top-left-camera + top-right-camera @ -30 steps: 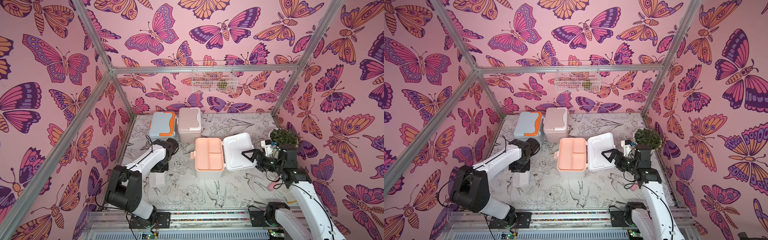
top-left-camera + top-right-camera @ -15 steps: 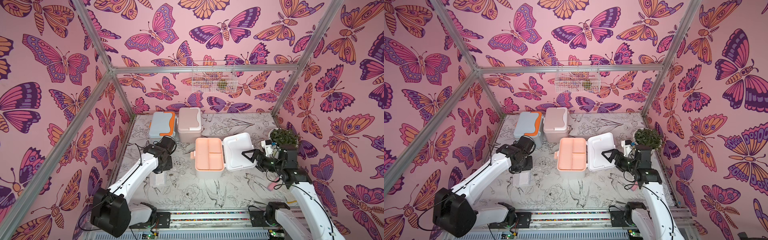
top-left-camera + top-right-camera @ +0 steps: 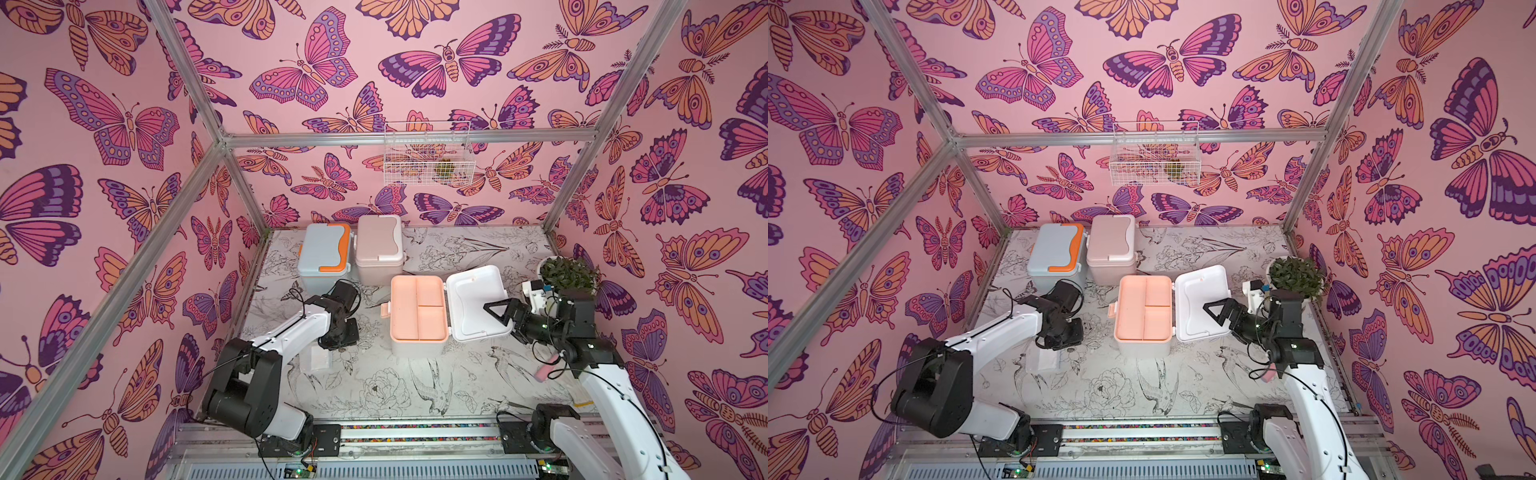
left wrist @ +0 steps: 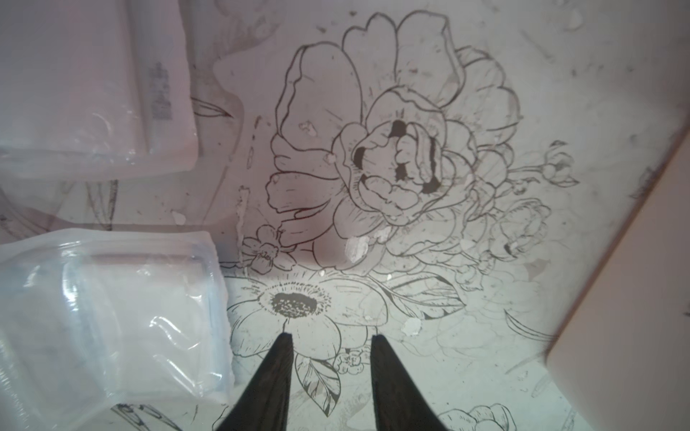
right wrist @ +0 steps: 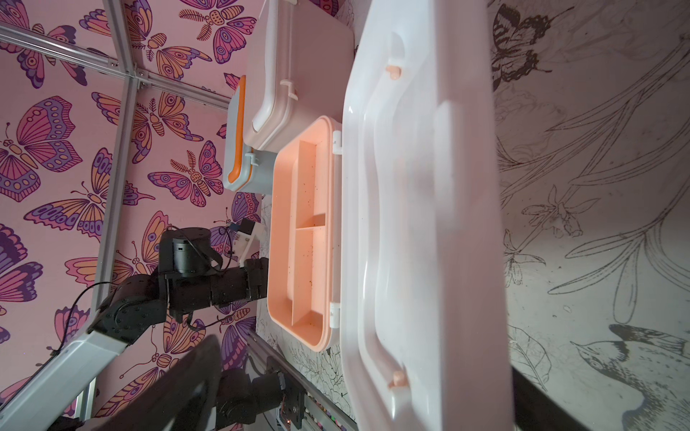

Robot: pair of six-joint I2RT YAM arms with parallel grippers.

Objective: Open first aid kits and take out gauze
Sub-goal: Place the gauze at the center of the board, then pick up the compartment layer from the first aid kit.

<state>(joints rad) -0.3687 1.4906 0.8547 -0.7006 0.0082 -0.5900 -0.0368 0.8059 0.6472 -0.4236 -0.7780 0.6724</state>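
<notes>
Three first aid kits stand on the drawn mat. The blue-grey one with orange trim [image 3: 324, 253] and the beige-pink one [image 3: 379, 245] are closed at the back left. The white one [image 3: 417, 313] is open and shows its peach tray, with its lid [image 3: 473, 303] laid to the right. Two gauze packets [image 4: 93, 86] [image 4: 112, 317] lie on the mat left of this kit; a top view shows gauze [image 3: 316, 357] there too. My left gripper [image 4: 331, 337] hangs open over the mat beside the packets, holding nothing. My right gripper [image 3: 498, 313] is wide open, with the lid's edge between its fingers [image 5: 186, 384].
A white pot with a green plant [image 3: 567, 274] stands at the right wall behind my right arm. A wire basket [image 3: 428, 160] hangs on the back wall. A pink object [image 3: 544, 372] lies by the right arm. A metal rail [image 3: 415, 432] runs along the front.
The left arm swung out and folded back, and its wrist now sits slightly farther right and lower. Its jaws have parted a little. The right arm and the lid have not moved.
</notes>
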